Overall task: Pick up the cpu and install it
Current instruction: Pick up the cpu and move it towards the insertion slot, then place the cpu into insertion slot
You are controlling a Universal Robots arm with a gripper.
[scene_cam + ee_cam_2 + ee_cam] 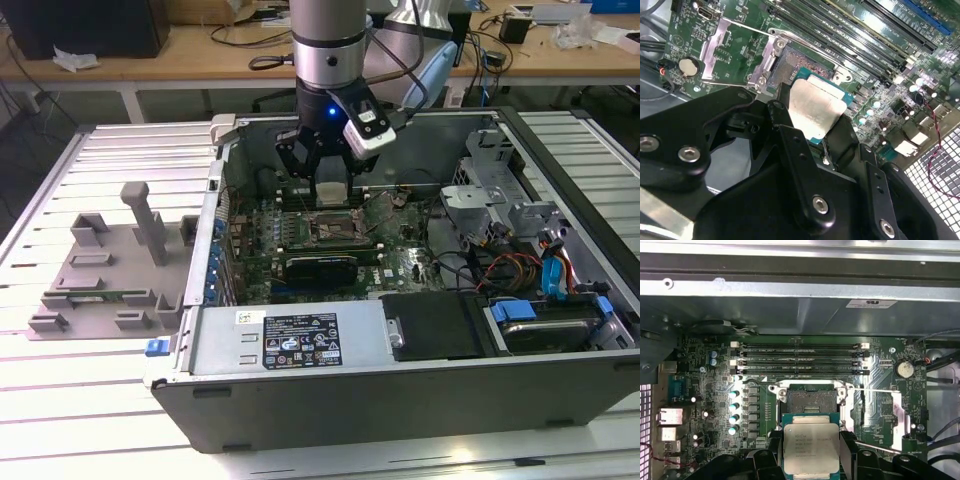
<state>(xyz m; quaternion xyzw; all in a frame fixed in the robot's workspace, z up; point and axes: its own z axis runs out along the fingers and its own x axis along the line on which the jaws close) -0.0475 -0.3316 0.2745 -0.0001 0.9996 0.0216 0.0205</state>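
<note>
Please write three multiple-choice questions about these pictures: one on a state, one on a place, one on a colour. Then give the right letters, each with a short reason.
1. The socket is: A. open and empty; B. closed over a chip; C. covered by a cooler.
2. The cpu is: A. seated in the socket; B. held in the gripper over the motherboard; C. lying on the floor.
3. The motherboard is: A. red; B. green; C. white.

Answers:
1 A: its bare contact field shows in the first wrist view.
2 B: black fingers clamp its sides in both wrist views.
3 B: the board is green in every view.
</note>
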